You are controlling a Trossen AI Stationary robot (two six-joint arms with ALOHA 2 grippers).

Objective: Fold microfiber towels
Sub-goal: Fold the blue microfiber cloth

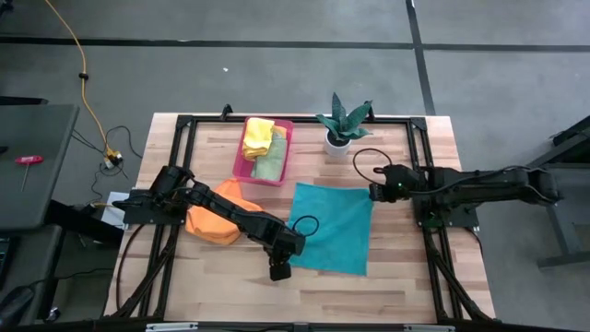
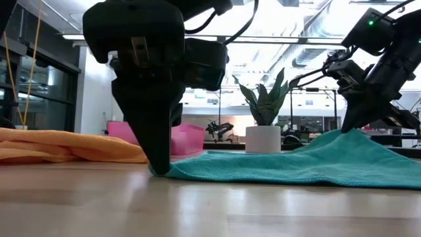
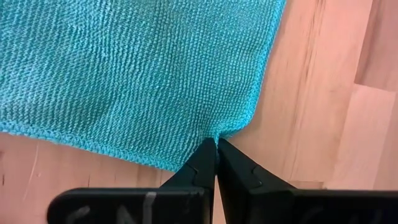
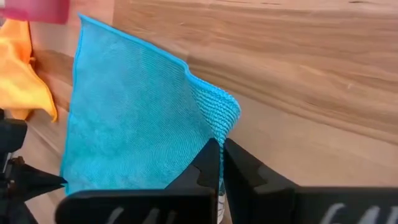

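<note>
Teal towel (image 1: 332, 227) lies flat mid-table, with the left tool (image 1: 280, 269) pinched shut on its near corner and the right tool (image 1: 375, 192) clamped on the far opposite corner. Open both to let go of the towel's corners.

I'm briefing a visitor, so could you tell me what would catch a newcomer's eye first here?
The teal towel spread flat mid-table, pinched at opposite corners: the left gripper shut on its near corner, the right gripper shut on its far one. Beside it lies a crumpled orange towel, and a pink tray behind holds more towels.
</note>
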